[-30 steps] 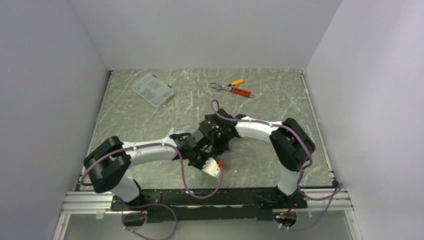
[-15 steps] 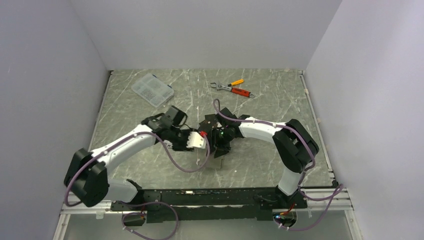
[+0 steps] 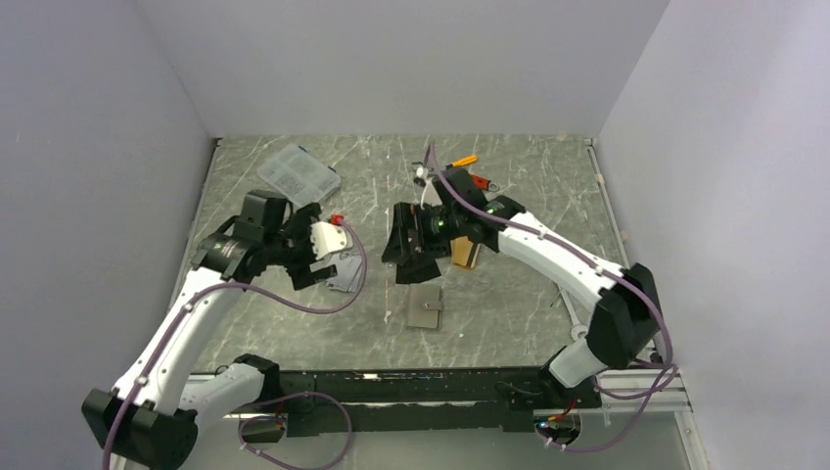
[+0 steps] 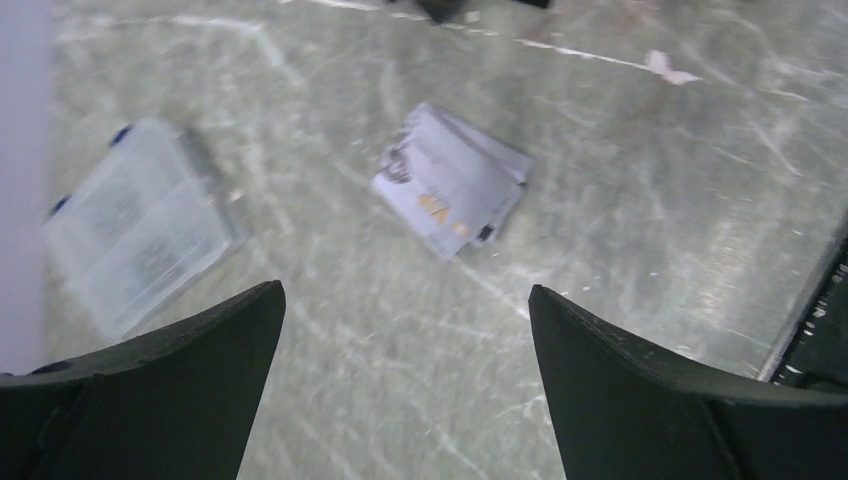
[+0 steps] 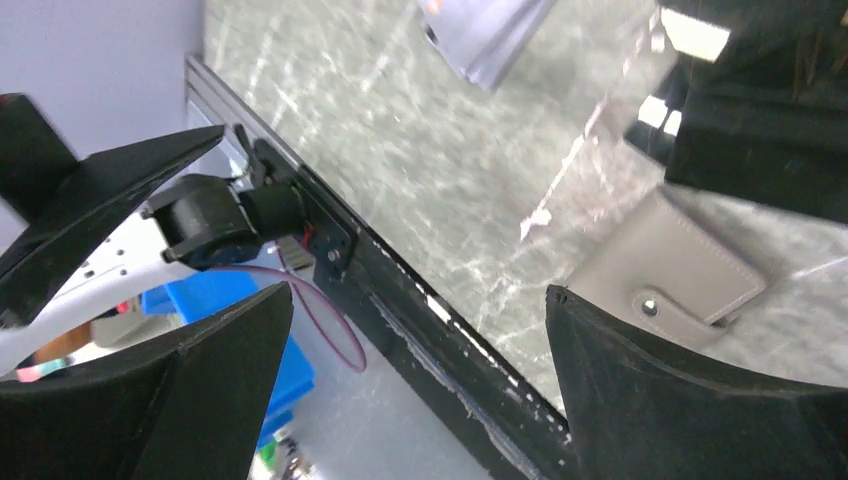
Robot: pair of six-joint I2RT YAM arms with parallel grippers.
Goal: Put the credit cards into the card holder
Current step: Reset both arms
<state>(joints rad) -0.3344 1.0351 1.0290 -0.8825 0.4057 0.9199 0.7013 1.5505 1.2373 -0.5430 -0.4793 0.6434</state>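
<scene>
Left wrist view: cards in fanned stack, flat on table; wallet closed, apart from them. Left gripper, right gripper both wide, empty. I judge cards light, stiff, slick; I'd pinch overhanging edge.

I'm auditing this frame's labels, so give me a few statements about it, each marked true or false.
1. The small taupe-grey leather-like card holder lies closed on the green marbled table. True.
2. The left pincer grips a card. False: it is open and empty, and the silvery-grey plastic cards lie on the table.
3. The clear plastic compartment box sits near the table's far-left corner. True.
4. The right pincer is shut on the card holder. False: it is open, holding nothing.
</scene>
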